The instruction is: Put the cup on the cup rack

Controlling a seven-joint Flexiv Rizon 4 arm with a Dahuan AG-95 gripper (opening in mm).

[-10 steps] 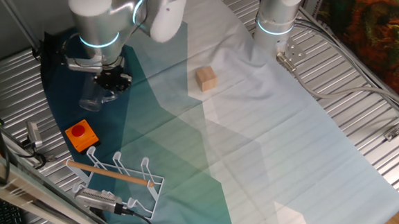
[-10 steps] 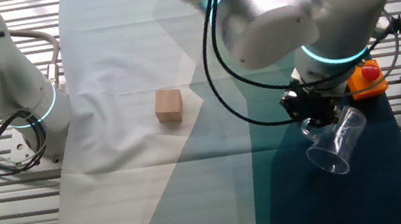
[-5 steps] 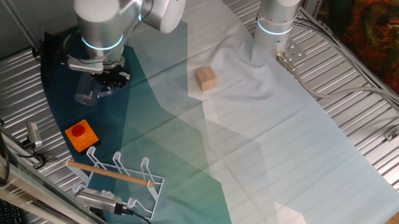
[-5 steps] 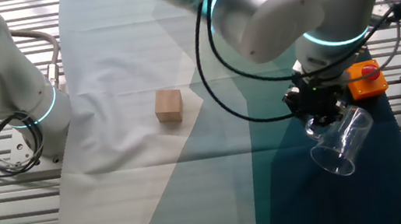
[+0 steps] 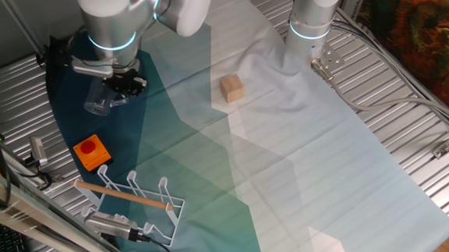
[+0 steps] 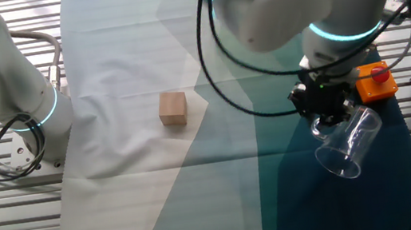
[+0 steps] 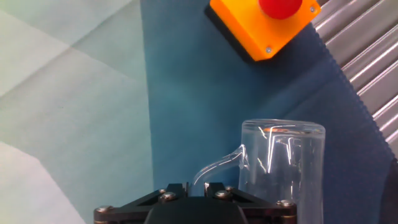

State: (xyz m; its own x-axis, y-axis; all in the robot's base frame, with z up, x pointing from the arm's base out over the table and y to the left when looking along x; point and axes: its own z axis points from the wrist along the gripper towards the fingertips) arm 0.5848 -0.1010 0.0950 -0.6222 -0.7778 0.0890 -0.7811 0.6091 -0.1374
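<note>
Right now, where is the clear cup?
The cup hangs tilted in the gripper above the dark blue cloth, beside the orange button block.

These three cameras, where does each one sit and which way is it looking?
One fixed view: high up beside the cup rack, looking down the cloth; shows the arm and the pincer holding the cup.
The other fixed view: high on the opposite side; shows the arm, the cup, the wooden cube.
Hand view: on the hand, looking down past the fingers at the cup and the orange button box.
All share the cup.
</note>
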